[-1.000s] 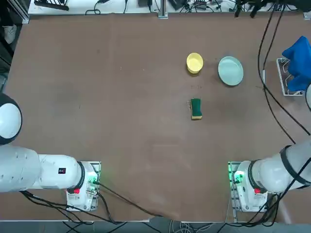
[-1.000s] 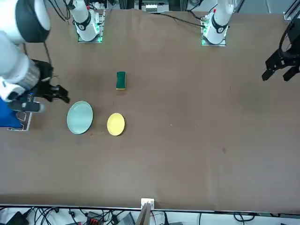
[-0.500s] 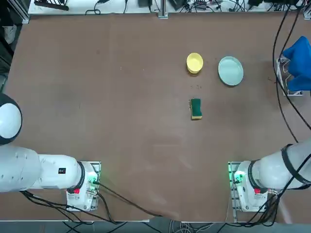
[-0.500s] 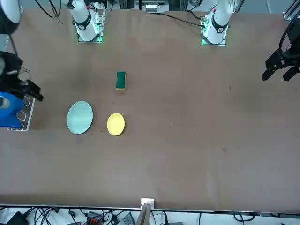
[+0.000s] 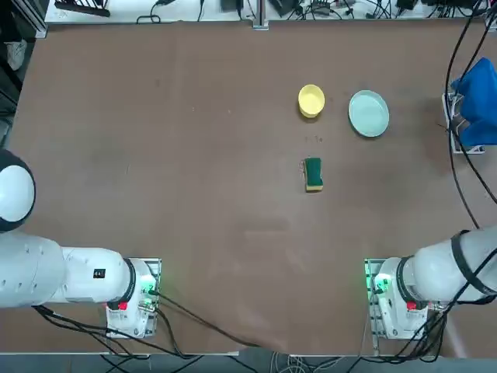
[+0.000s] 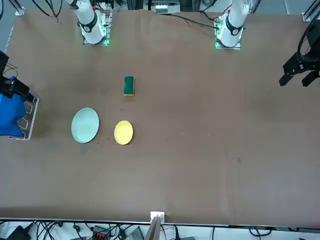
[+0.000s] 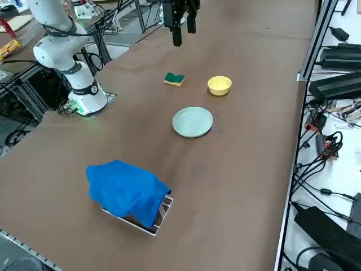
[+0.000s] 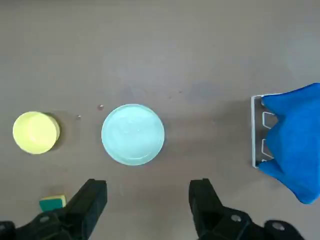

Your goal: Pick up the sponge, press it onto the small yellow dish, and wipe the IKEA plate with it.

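Fingers [image 8: 90, 197] of the right gripper [image 8: 147, 200] stand wide apart with nothing between them; the gripper hangs high above the table [image 5: 155, 155], pointing down, and touches nothing. Seen from the wrist, the plate [image 8: 133, 134] lies on the table beyond the fingertips, roughly in line with the gap between them. The yellow dish [image 8: 35, 132] sits well off to one side of the plate, apart from it. The sponge [image 8: 52, 202] lies nearer the gripper than the dish, beside the finger on that same side, green top up with its yellow layer showing at the edge. On the opposite side of the gripper, a blue cloth [image 8: 295, 140] drapes over a small metal rack [image 8: 257, 130]. Dish, plate and sponge all rest on the table, none touching another.
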Controlling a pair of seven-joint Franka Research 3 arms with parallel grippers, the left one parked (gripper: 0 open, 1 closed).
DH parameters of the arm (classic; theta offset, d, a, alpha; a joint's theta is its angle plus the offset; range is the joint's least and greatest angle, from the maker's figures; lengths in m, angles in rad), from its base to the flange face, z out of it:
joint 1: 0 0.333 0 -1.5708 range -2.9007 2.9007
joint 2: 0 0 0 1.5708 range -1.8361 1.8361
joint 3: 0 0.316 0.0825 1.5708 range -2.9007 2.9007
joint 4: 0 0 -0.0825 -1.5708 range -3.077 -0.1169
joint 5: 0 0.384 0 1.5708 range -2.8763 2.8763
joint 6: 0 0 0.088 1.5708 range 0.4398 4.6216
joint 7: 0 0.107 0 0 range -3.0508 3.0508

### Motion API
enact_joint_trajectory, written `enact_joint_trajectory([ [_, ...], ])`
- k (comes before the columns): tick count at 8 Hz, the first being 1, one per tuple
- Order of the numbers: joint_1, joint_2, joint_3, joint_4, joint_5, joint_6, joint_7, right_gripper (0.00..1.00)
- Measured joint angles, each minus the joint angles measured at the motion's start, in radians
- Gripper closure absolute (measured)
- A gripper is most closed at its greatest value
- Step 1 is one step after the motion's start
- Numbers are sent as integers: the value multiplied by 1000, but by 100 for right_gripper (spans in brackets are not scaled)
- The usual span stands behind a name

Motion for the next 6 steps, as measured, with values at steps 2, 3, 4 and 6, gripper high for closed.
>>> enact_joint_trajectory([
  [2,-29,-15,75,-21,0,-2,19,0],
  [3,-31,-18,83,-27,1,-5,25,0],
  [4,-35,-18,85,-29,1,-10,26,0],
  [6,-41,-18,85,-31,5,-22,34,0],
])
